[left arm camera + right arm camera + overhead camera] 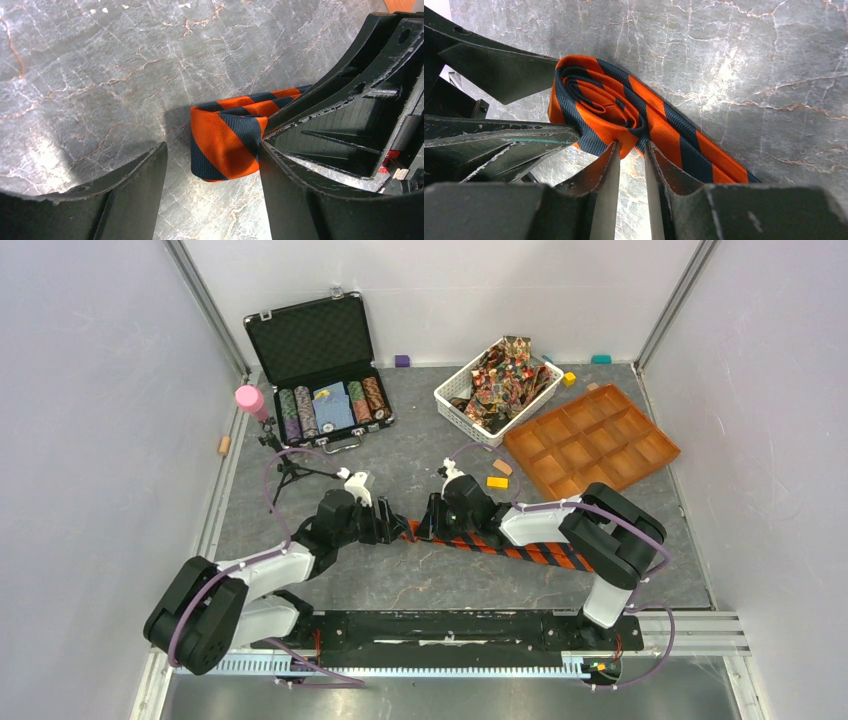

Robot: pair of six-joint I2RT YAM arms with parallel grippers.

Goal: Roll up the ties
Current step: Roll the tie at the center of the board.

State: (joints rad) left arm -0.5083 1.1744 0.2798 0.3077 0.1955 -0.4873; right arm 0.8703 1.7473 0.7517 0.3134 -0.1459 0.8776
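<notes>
The grey table (400, 585) lies bare just ahead of both grippers, with a small black tripod ahead and to the left of the left one. Well beyond the left gripper (392, 527) an open case (315, 340) stands near the back wall. Ahead and to the right of the right gripper (428, 523) sits an orange tray (575, 455), one corner near the table's right edge. A white basket (452, 405) just beside it holds the patterned ties (503, 375).

The striped tie (520, 550) runs flat from under the right arm to a small roll where the two grippers meet. The left gripper (211, 150) stands wide, straddling the roll (225, 145), which touches one finger (285, 200) and is apart from the other. The right gripper (631, 146) is narrow, its tips nipping the roll's (594, 105) lower edge. A yellow block (497, 482) lies just ahead of it.
</notes>
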